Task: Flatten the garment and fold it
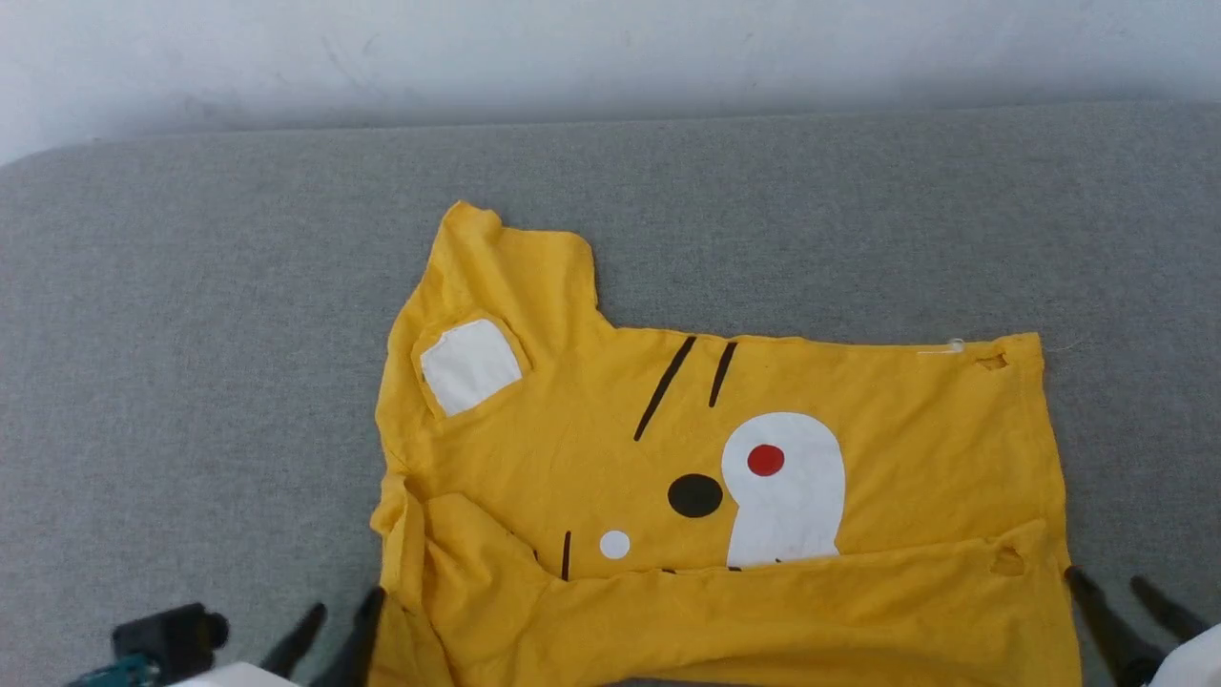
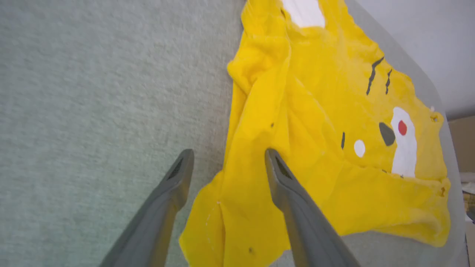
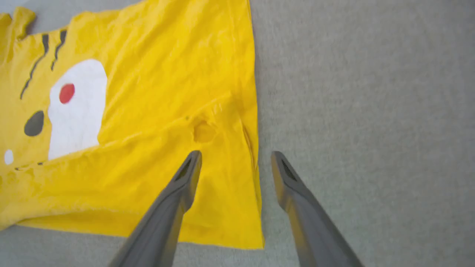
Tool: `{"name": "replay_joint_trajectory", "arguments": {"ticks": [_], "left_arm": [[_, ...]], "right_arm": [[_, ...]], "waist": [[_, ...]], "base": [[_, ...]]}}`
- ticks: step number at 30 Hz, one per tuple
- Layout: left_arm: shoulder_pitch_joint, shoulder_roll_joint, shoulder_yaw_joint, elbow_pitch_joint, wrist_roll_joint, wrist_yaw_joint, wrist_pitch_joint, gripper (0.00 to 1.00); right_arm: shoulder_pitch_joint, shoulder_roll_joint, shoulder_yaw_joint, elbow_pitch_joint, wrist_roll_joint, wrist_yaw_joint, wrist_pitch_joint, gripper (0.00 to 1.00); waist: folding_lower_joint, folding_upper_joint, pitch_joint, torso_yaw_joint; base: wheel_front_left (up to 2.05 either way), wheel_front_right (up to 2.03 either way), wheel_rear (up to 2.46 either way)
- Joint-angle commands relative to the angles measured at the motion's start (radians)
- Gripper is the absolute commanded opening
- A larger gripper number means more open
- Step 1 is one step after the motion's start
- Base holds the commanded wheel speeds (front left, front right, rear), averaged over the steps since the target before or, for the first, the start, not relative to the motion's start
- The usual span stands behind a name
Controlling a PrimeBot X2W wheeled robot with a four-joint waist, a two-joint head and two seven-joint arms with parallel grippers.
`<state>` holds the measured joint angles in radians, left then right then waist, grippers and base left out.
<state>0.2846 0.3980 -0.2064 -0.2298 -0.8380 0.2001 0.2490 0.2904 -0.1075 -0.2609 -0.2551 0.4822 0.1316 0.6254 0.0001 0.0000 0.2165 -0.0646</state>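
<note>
the garment (image 1: 858,410) lies spread on the table (image 1: 191,334), its near edge folded back over itself, with the left gripper (image 1: 343,603) straddling its near left edge, the right gripper (image 1: 1107,577) straddling its near right edge, and a wall (image 1: 610,48) behind the table.

The garment (image 1: 906,429) is soft matt knit cloth, creased in places; its white, black & red prints look smoother & flatter than the fabric. The worktop (image 1: 191,334) is grey felt-like textile, matt & a bit fuzzy. My left hand (image 2: 228,152) & right hand (image 3: 236,153) have dark, smooth, matt plastic-looking fingers.
</note>
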Motion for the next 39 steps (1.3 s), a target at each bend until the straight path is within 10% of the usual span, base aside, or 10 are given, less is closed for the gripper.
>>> {"name": "replay_joint_trajectory", "arguments": {"ticks": [1,12,24,39], "left_arm": [[-0.009,0.013,0.042,-0.03,0.006,0.011,-0.037,1.0],[-0.373,0.196,0.13,-0.214,0.225,-0.058,-0.145,1.0],[-1.009,0.28,-0.084,0.056,0.219,-0.288,0.136,1.0],[-1.167,0.31,-0.199,0.295,0.113,-0.323,0.346,1.0]], "right_arm": [[-0.033,-0.016,-0.017,-0.024,-0.013,-0.001,-0.05,1.0],[-0.195,-0.038,0.02,-0.078,-0.172,-0.001,-0.335,1.0],[-0.333,-0.002,0.108,-0.044,-0.207,-0.001,-0.426,1.0],[-0.351,0.023,0.121,-0.012,-0.208,-0.001,-0.441,1.0]], "waist": [[-0.0001,0.0,0.002,-0.001],[-0.0001,0.0,0.136,-0.006],[-0.0001,0.0,0.343,-0.049],[-0.0001,0.0,0.433,-0.109]], "base": [[0.0,0.0,0.0],[0.0,0.0,0.0],[0.0,0.0,0.0],[0.0,0.0,0.0]]}}
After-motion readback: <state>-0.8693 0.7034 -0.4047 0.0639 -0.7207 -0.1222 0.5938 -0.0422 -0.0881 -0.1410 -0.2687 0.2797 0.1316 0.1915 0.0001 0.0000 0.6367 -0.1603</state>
